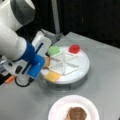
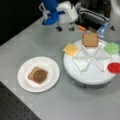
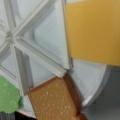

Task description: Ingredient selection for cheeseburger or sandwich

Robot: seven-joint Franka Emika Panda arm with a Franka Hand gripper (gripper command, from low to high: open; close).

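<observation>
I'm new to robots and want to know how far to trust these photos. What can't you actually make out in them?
- Gripper: not shown in the wrist view; in a front view the blue arm housing covers it.
- Paper plate: cut off by a front view's bottom edge, along with the patty.
- Bread slice on the tray: mostly hidden behind the arm in that view.
- Red piece: cut off by a front view's right edge.

Patty (image 2: 40, 76) on bread slice (image 2: 32, 72) on plate (image 2: 25, 82), left of tray (image 2: 87, 75)
</observation>
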